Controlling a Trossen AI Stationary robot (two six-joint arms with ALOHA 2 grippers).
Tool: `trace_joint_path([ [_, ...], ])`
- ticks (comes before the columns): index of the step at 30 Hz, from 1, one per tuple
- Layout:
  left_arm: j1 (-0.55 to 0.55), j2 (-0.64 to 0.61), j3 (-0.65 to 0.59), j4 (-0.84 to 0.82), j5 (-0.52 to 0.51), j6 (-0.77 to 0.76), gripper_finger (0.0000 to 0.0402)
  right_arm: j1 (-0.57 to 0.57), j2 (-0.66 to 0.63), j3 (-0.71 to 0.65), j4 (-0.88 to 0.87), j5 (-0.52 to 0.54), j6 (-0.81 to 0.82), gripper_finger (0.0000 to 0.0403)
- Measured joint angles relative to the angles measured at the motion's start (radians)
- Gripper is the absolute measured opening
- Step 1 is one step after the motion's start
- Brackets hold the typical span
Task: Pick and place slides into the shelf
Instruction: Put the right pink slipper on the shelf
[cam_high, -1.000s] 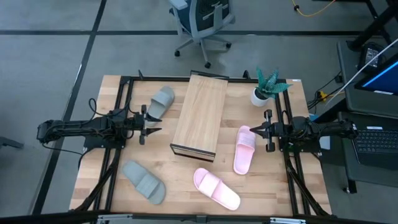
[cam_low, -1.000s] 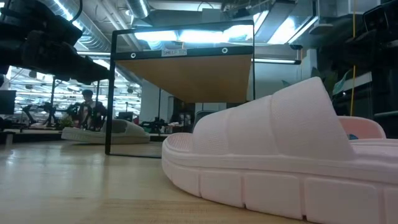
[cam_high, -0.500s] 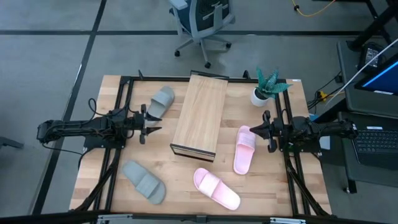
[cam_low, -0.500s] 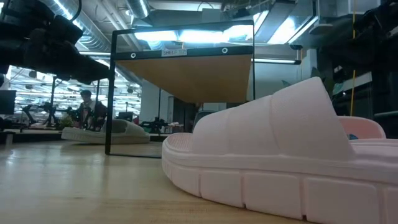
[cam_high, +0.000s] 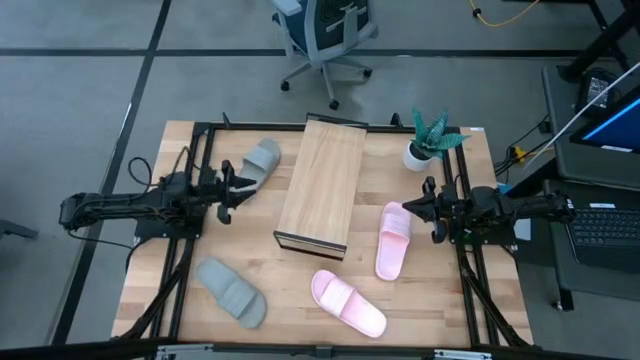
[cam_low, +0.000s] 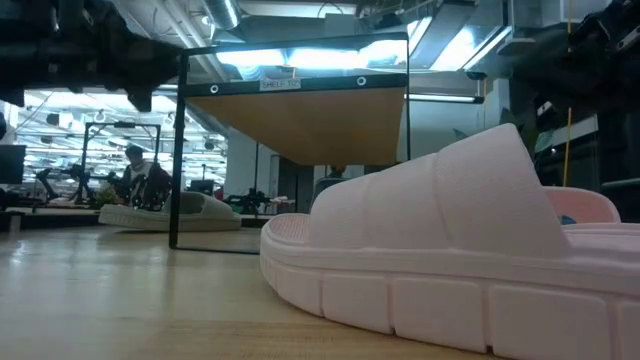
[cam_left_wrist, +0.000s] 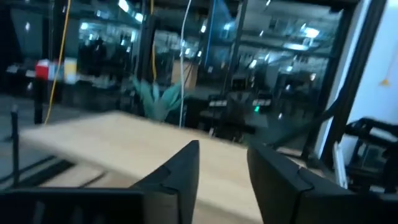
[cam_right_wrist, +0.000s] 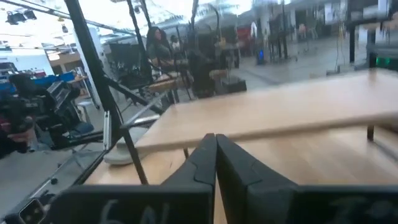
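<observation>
The shelf (cam_high: 322, 187) is a long light-wood rack standing at the table's middle. One grey-green slide (cam_high: 258, 162) lies on its sole left of the shelf's far end. The other grey-green slide (cam_high: 232, 291) lies at the near left. One pink slide (cam_high: 393, 240) lies right of the shelf. The second pink slide (cam_high: 348, 302) lies near the front edge and fills the low view (cam_low: 450, 260). My left gripper (cam_high: 235, 190) is open and empty, just left of the far grey-green slide. My right gripper (cam_high: 415, 210) is shut and empty, just right of the pink slide's far end.
A potted plant (cam_high: 425, 140) stands at the far right of the table. Dark frame rails (cam_high: 190, 250) run along both sides of the table. An office chair (cam_high: 320, 40) stands beyond the far edge. A person (cam_low: 135, 170) sits far off in the room.
My left gripper has risen and drawn a little toward the table's far left, staying open. The slides and the shelf have not moved.
</observation>
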Motion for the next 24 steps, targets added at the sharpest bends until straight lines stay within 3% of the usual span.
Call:
trace_joint_path([
  [9,0.000,0.001,0.000,-0.007,0.014,-0.003,0.0009,0.000,0.000,0.000,0.060,-0.002,-0.107,0.0006],
  [14,0.000,0.001,0.000,-0.007,0.016,-0.017,0.0002,0.000,0.000,0.000,0.057,-0.002,-0.096,0.0004],
  [19,0.000,0.002,0.038,-0.006,0.012,-0.185,0.0001,-0.001,0.000,0.046,0.010,0.035,-0.049,0.0003],
  [24,0.000,0.029,0.205,-0.232,-0.006,-0.131,0.0000,-0.001,0.029,0.151,-0.062,0.037,-0.099,0.0002],
])
